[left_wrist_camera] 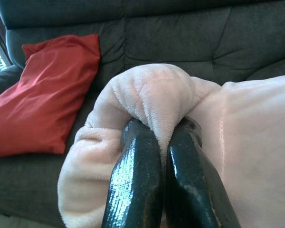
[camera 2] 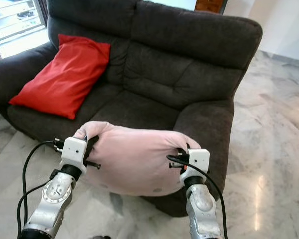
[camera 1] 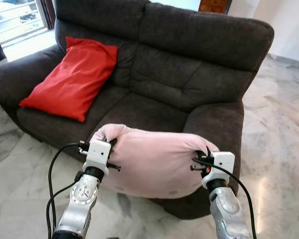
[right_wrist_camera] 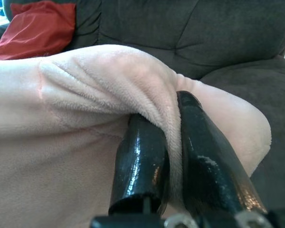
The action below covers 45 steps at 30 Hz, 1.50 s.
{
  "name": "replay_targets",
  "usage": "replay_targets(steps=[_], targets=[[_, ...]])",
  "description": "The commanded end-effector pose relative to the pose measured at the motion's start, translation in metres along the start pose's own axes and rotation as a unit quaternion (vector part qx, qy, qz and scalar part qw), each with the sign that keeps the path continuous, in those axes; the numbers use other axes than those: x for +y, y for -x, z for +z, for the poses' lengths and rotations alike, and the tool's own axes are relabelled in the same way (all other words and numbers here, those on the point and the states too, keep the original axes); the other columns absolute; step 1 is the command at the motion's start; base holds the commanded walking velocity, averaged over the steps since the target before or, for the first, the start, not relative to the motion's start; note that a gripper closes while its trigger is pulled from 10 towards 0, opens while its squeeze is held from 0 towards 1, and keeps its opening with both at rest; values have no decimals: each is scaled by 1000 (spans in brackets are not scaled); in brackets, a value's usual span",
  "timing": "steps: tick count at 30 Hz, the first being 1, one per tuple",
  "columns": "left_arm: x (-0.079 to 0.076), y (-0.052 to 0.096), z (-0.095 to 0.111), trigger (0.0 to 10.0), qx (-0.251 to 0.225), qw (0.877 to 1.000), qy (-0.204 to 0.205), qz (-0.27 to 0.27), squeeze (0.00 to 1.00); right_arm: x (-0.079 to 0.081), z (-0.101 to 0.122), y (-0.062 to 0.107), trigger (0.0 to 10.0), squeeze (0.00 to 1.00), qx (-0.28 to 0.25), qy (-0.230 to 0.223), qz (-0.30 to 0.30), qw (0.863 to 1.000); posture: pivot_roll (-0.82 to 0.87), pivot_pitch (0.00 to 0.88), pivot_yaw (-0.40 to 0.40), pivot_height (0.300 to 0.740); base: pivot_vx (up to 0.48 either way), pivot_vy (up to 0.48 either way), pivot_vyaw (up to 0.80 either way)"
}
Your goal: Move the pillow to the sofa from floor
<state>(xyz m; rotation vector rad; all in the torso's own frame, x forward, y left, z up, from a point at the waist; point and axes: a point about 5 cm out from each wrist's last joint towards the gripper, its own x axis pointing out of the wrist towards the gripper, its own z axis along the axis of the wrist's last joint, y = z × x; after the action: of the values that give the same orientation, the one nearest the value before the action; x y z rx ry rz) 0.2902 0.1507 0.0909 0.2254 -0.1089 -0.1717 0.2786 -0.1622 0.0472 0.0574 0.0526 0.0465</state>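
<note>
Between my left gripper (left_wrist_camera: 162, 156) and right gripper (right_wrist_camera: 173, 156), both clamped on it, hangs the pink pillow (camera 1: 154, 162), next needing a forward carry onto the sofa (camera 1: 139, 112) seat beyond.

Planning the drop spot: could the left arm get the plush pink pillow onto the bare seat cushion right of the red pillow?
Probably yes. The left gripper and right gripper pinch the plush pink pillow before the dark grey fabric sofa. The bare seat beside the red pillow looks unobstructed.
</note>
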Motion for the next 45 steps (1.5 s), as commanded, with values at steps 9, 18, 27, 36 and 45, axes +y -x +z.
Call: replay_targets(steps=[9, 18, 27, 36, 45], targets=[[1, 1, -3, 10000, 4, 1000, 5, 11, 0, -19, 5, -1, 10000, 0, -16, 2, -43, 999, 73, 0, -92, 740, -176, 0, 0], [7, 2, -11, 10000, 28, 999, 18, 26, 0, -19, 1, -2, 10000, 0, -3, 1, -42, 999, 74, 0, -97, 740, 0, 0, 0], [12, 9, -42, 10000, 97, 995, 29, 23, 0, -32, -29, 4, 10000, 0, 70, -10, -71, 995, 72, 0, -101, 740, 0, 0, 0], [10, 22, -67, 10000, 153, 987, 47, 14, 0, -47, -56, 20, 10000, 0, 145, -17, -111, 983, 78, 0, -104, 740, 0, 0, 0], [8, 35, -86, 10000, 196, 979, 48, 10, 0, -47, -84, 41, 10000, 0, 227, -9, -113, 967, 70, 0, -93, 740, 0, 0, 0]])
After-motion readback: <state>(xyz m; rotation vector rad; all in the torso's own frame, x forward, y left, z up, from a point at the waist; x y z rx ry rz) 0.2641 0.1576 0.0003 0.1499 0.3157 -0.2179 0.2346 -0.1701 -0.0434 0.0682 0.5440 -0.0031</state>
